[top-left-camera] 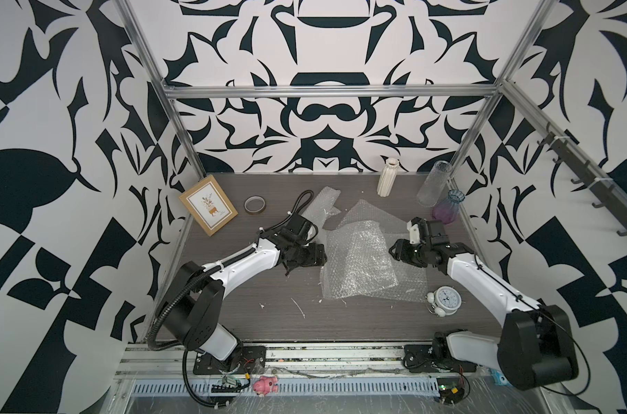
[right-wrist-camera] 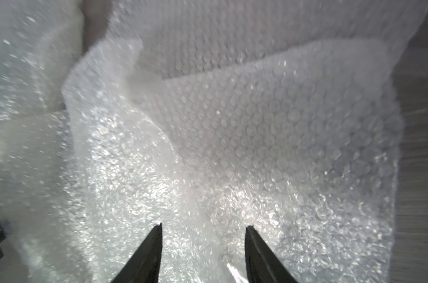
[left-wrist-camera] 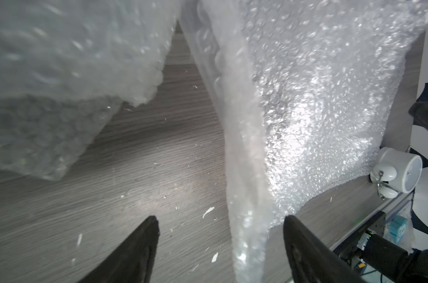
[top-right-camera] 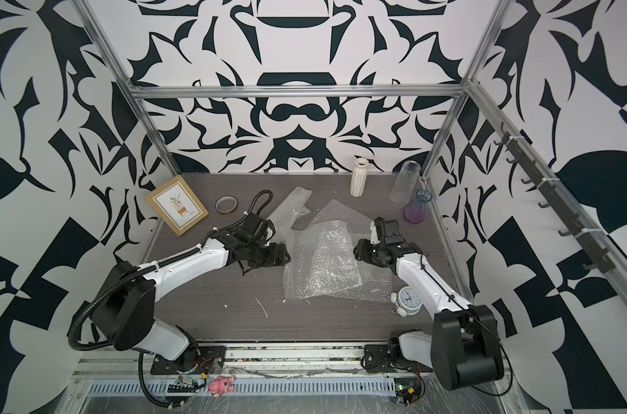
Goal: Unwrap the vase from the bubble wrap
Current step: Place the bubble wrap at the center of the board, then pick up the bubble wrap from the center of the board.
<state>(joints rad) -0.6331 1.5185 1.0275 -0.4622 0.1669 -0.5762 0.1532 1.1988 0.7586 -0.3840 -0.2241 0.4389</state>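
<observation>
the bubble wrap (top-left-camera: 362,258) lies crumpled and see-through at the centre of the table (top-left-camera: 251,315), with no vase visible inside it. three bare vases (top-left-camera: 387,177) stand toward 1 o'clock. your left gripper (left-wrist-camera: 220,218) at its 9 o'clock and right gripper (right-wrist-camera: 203,225) at 3 o'clock are both spread, pinching nothing. unwrapping looks finished; next, back both arms clear.

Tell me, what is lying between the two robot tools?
Crumpled bubble wrap fills the stretch between the left tool and the right tool, seen in both top views.
</observation>
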